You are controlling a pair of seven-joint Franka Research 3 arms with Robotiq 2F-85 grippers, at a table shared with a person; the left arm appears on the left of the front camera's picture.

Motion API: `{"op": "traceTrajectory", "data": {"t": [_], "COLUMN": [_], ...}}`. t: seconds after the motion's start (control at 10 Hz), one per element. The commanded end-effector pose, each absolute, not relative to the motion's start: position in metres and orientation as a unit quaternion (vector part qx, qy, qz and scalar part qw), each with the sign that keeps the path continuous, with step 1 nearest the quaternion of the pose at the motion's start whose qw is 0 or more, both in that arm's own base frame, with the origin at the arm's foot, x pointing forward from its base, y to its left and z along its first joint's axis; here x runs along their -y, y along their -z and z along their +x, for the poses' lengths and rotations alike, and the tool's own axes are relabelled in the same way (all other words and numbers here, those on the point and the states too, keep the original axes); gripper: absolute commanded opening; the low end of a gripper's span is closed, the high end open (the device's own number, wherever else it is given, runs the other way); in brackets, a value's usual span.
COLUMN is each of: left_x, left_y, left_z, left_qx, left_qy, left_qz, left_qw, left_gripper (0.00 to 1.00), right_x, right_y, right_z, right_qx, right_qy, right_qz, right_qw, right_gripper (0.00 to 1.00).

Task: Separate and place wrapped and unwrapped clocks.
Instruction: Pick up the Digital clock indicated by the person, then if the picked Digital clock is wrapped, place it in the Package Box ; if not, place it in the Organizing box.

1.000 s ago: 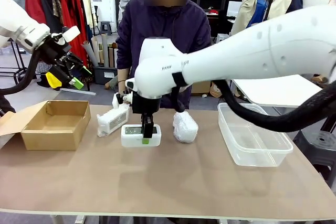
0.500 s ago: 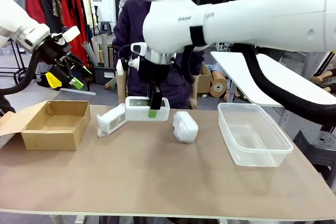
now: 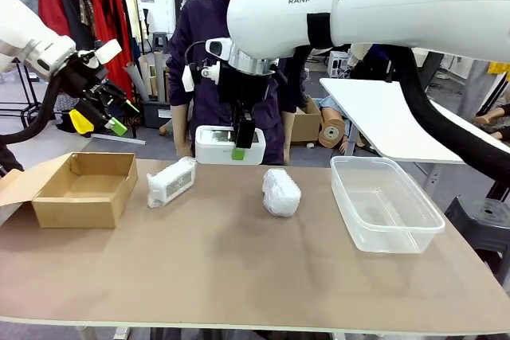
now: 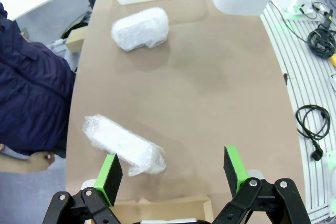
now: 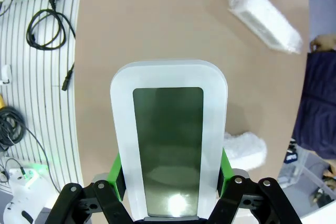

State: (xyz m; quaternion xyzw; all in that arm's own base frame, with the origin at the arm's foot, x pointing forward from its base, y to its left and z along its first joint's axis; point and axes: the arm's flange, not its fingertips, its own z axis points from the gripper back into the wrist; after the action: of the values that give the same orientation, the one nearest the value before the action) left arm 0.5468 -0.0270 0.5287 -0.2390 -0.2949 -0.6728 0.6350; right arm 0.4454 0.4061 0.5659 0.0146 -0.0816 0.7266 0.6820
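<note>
The unwrapped clock [image 3: 229,145], white with a greenish-grey screen [image 5: 168,145], hangs above the far middle of the table with my right gripper [image 3: 238,147] shut on it. The boxy wrapped bundle [image 3: 170,181] lies on the table left of it, also seen in the left wrist view [image 4: 124,145] and the right wrist view [image 5: 265,19]. The rounded wrapped lump [image 3: 280,191] rests a little to the right [image 4: 140,28] [image 5: 244,149]. My left gripper [image 3: 111,109] is raised at the far left above the cardboard box, its green pads [image 4: 111,176] wide apart and empty.
An open cardboard box [image 3: 84,189] stands at the table's left. A clear plastic tub [image 3: 385,205] stands at the right. A person in a dark jacket [image 3: 199,37] stands at the far edge. Cables [image 4: 312,129] lie on the ribbed platform beside the table.
My right gripper has lifted the unwrapped clock off the table and raised it, drifting slightly right. The left arm has not moved.
</note>
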Motion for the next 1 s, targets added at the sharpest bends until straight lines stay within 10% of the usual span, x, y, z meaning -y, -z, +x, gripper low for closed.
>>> {"op": "traceTrajectory", "data": {"t": [0.0,0.9], "left_x": [0.027,0.027], "left_y": [-0.529,-0.529], "left_z": [0.546,0.546], "left_qx": [0.296,0.296], "left_qy": [0.673,0.673], "left_qz": [-0.236,-0.236], "left_qw": [0.636,0.636], "left_gripper": [1.0,1.0], "right_x": [-0.393,-0.406], "right_y": [-0.556,-0.566], "right_z": [0.436,0.445], "right_qx": [0.11,0.082], "right_qy": [-0.728,-0.727], "right_qz": [0.013,0.015], "right_qw": [0.677,0.682], "right_gripper": [0.0,0.0]}}
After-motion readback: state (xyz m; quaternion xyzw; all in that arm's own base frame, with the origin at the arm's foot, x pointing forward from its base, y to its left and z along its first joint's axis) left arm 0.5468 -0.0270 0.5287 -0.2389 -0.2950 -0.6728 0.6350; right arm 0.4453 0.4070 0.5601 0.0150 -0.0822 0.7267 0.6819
